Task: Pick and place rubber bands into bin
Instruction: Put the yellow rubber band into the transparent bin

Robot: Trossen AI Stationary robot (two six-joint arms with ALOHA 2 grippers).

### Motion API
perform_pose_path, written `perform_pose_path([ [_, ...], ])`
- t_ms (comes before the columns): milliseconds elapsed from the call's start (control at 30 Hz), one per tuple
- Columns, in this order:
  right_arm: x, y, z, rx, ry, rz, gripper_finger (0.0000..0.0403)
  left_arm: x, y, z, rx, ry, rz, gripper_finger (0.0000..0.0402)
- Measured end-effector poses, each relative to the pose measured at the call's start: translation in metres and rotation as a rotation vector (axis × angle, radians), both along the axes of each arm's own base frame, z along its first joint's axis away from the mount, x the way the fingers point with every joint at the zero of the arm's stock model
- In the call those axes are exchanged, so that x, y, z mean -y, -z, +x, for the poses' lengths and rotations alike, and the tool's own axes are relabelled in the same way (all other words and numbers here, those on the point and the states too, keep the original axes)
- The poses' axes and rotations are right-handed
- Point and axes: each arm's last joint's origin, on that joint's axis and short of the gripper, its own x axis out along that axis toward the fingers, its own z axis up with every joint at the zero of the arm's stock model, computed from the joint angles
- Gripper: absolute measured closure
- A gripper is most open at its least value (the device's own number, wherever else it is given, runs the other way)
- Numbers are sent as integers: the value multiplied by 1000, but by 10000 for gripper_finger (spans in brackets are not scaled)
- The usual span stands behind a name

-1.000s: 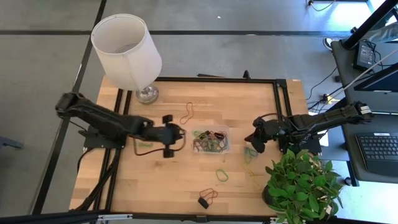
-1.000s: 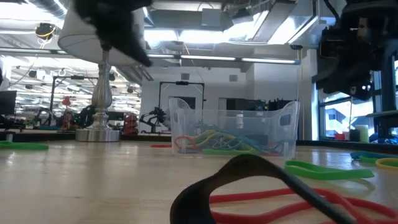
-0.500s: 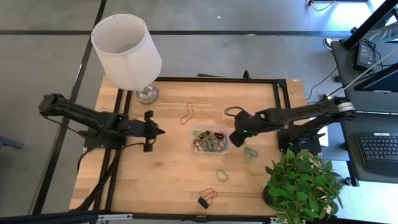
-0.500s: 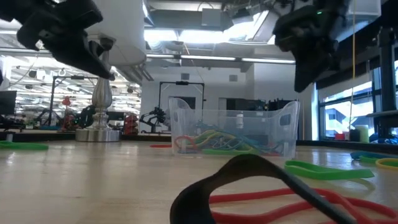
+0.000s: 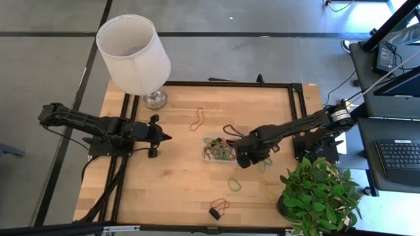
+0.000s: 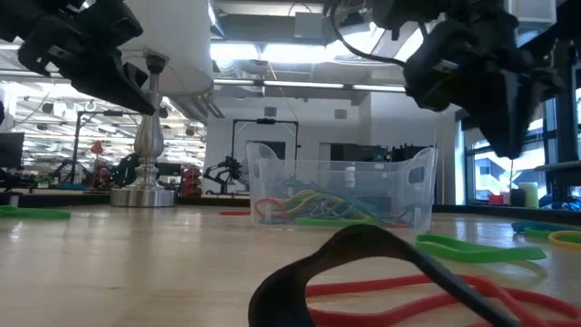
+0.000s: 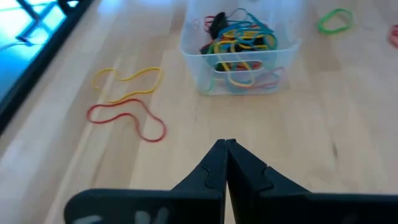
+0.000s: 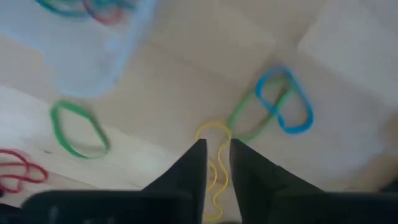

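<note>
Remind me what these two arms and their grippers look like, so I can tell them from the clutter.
Both arms are dark, near-black jointed links. The left gripper ends in two flat, tapering black fingers with notched inner edges. The right gripper has the same dark pointed fingers. A black cable loops beside the right arm.

A white lamp stands at one far corner of the wooden tabletop. A leafy green plant sits at the opposite near corner. Beside it, possibly a keyboard.
</note>
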Motion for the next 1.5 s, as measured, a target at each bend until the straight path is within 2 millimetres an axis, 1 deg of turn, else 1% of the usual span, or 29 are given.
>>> perform_pose_path([
  [167,-17,14,1,-65,4,-2,283,1,0,0,-4,34,-23,399],
  [333,-27,31,6,-118,27,-23,261,1,0,0,-4,40,-27,401],
  [467,-36,42,11,-104,4,-7,261,2,0,0,-7,65,-45,399],
  [633,-46,47,10,-118,-10,37,270,4,1,0,-12,102,-71,401],
  [800,-57,53,2,-147,-36,51,273,4,1,0,-16,105,-73,399],
  [1000,-68,69,-10,-145,-79,112,273,4,1,0,-20,105,-74,400],
  [1233,-67,82,-24,-186,-93,104,273,4,1,0,-20,106,-73,401],
  [1300,-67,85,-25,-177,-96,116,277,4,1,0,-20,106,-73,400],
  [1367,-67,87,-26,-163,-97,131,292,4,1,0,-20,106,-73,399],
  [1433,-68,89,-25,-149,-99,150,321,4,1,0,-20,106,-73,399],
  [1500,-69,89,-24,-141,-100,162,365,4,1,0,-20,106,-73,400],
])
